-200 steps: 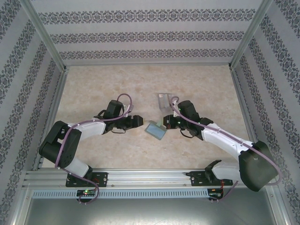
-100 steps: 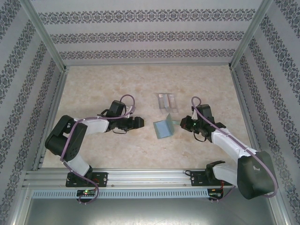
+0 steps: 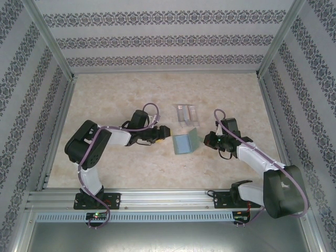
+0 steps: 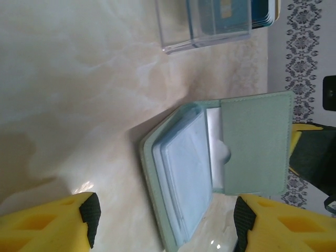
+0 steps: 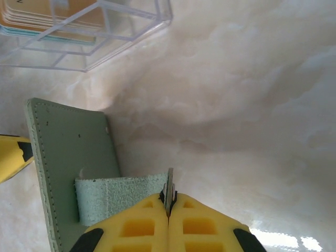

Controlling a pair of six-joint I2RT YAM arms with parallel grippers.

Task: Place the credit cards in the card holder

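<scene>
Pale marbled tabletop (image 3: 105,100), boxed in by walls of grey patterned paper (image 3: 168,39), with a metal rail (image 3: 168,198) along the near edge. Item, left arm (image 3: 113,135): base on the near rail, elbow raised and folded back over it, white forearm laid low and reaching right toward the middle of the table. Item, left claw (image 3: 166,131): turned on its side, yellow fingers (image 4: 52,223) spread wide and holding nothing. The left wrist camera shows them bracketing the wallet; whether either tip touches it cannot be told. Item, wallet (image 3: 185,143): sage green, at the middle of the table between the two claws, open. Its back half lies flat with pale clear sleeves (image 4: 184,173) showing, and its front cover (image 4: 254,144) stands raised. Item, clear plastic box (image 3: 186,113): just beyond the wallet and apart from it, with the cards (image 4: 231,13) stacked inside. Item, right claw (image 3: 208,139): just right of the wallet, fingers pressed fully together on the tip of the wallet's closing strap (image 5: 121,197), which runs out level from the raised cover. Item, right arm (image 3: 257,160): base on the near rail at the right, bulky elbow close above it, forearm running up and left, low over the table.
</scene>
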